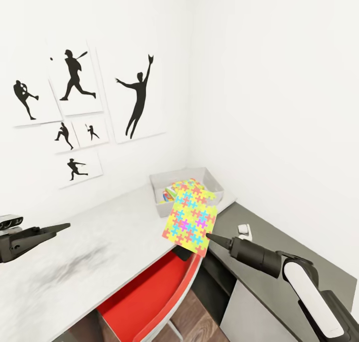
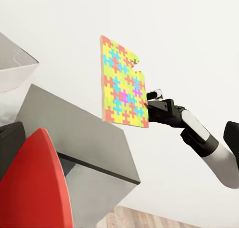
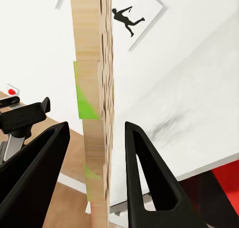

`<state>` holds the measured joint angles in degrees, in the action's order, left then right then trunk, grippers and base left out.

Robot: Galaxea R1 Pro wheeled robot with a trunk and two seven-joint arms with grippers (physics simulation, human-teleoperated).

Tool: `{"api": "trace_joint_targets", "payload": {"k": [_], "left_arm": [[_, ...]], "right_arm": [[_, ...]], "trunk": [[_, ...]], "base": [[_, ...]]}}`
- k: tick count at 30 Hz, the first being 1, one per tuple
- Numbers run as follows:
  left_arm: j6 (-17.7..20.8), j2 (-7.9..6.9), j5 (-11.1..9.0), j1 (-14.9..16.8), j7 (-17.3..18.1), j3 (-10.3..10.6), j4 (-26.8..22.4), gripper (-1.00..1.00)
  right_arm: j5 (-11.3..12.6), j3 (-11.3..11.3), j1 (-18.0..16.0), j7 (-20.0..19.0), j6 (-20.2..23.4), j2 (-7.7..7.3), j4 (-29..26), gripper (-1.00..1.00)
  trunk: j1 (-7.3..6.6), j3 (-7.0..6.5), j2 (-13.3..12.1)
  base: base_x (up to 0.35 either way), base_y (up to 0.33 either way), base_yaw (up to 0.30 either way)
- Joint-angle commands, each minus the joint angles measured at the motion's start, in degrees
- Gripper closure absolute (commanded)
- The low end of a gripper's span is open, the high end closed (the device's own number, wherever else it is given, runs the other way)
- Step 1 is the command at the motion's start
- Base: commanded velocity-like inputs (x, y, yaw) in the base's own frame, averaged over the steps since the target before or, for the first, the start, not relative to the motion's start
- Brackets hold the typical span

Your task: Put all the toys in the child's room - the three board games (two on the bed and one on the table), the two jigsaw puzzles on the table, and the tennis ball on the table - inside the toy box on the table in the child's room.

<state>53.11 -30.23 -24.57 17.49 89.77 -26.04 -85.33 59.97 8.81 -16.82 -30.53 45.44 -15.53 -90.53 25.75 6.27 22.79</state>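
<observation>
A jigsaw puzzle (image 1: 192, 218) of yellow, pink, blue and green pieces hangs tilted in the air over the desk's inner corner. My right gripper (image 1: 209, 238) is shut on its right edge. The left wrist view shows the same puzzle (image 2: 123, 83) upright with the right gripper (image 2: 150, 111) at its edge. In the right wrist view the puzzle's edge (image 3: 94, 113) stands between the fingers (image 3: 147, 163). Just behind it, the light grey toy box (image 1: 209, 176) sits on the table (image 1: 99, 232), with something coloured (image 1: 167, 194) inside, partly hidden. My left gripper (image 1: 62, 227) hovers over the table's left side, holding nothing.
A red chair (image 1: 149, 292) is tucked under the desk below the puzzle. The dark grey top (image 1: 284, 247) runs along the right wall with small white objects (image 1: 243, 229) on it. Baseball silhouettes (image 1: 137, 100) hang on the wall.
</observation>
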Motion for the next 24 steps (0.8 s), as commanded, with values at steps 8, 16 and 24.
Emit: {"api": "trace_joint_targets", "payload": {"k": [8,16,24], "left_arm": [[0.59,-0.01,0.05,0.0,0.23,0.02,-0.01,-1.0],[0.59,-0.01,0.05,0.0,0.23,0.02,-0.01,-1.0],[0.59,-0.01,0.05,0.0,0.23,0.02,-0.01,-1.0]], "right_arm": [[0.15,0.06,-0.06,0.01,0.18,0.05,-0.08,1.0],[0.15,0.06,-0.06,0.03,0.18,0.06,-0.08,1.0],[0.15,0.06,-0.06,0.04,0.18,0.06,-0.08,1.0]], "trunk": [[0.04,0.05,0.13],[0.04,-0.56,0.13],[0.04,-1.22,0.13]], "base": [[0.183,-0.001,0.011],[0.181,0.015,0.125],[0.139,0.022,0.17]]}}
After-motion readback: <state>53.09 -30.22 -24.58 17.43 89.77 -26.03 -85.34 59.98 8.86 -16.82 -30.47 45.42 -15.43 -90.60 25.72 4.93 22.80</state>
